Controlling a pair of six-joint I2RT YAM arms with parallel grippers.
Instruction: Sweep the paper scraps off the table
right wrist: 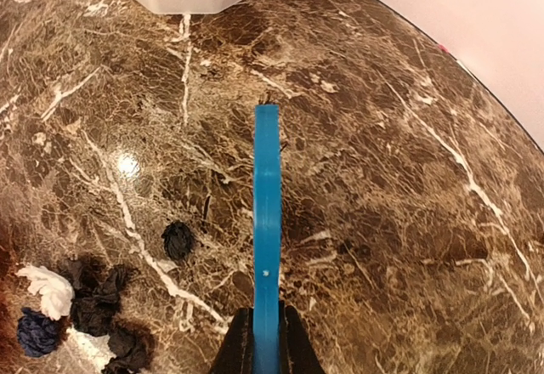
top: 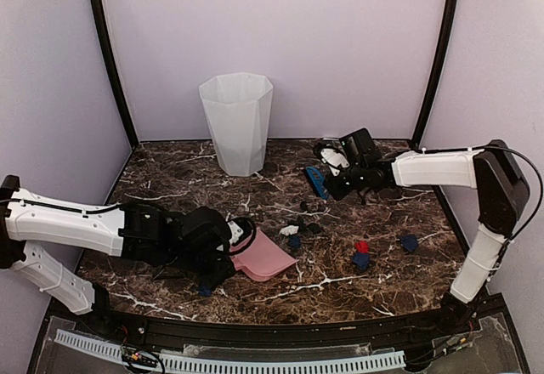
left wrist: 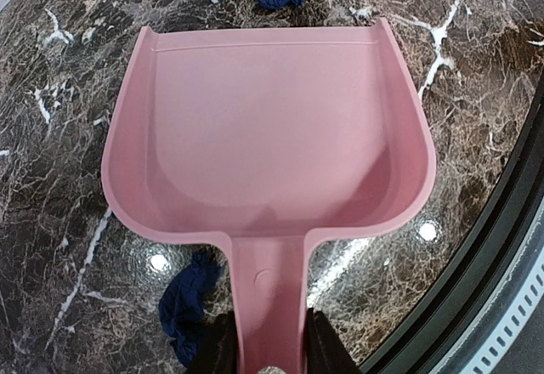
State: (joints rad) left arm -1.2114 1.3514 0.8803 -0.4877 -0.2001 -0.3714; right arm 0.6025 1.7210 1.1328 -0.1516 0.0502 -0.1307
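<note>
"None of the paper scraps (top: 295, 231) had left the table (top: 170, 178), as far as I could see."

"Where were they lying?"

"Most sat in a loose bunch mid-table, white, navy and black, just past the lip of the dustpan (left wrist: 263, 136). A red wad (top: 362, 246) and a couple of navy ones lay further right. One navy wad (left wrist: 187, 302) sat beside the dustpan's handle, behind the pan."

"And the pan itself?"

"Empty, bare pink inside, held up off the table. The left end effector (left wrist: 268, 353) was clamped on its handle. The right end effector (right wrist: 265, 344) was pinched closed around the blue brush (right wrist: 267, 204), back and right of the bunch, touching no scrap. I couldn't tell whether the bristles met the table."

"The white bin (top: 236, 127)?"

"Upright at the back, well apart from the scraps. I couldn't see into it. I'd judge the sweeping was all still to do."
</note>
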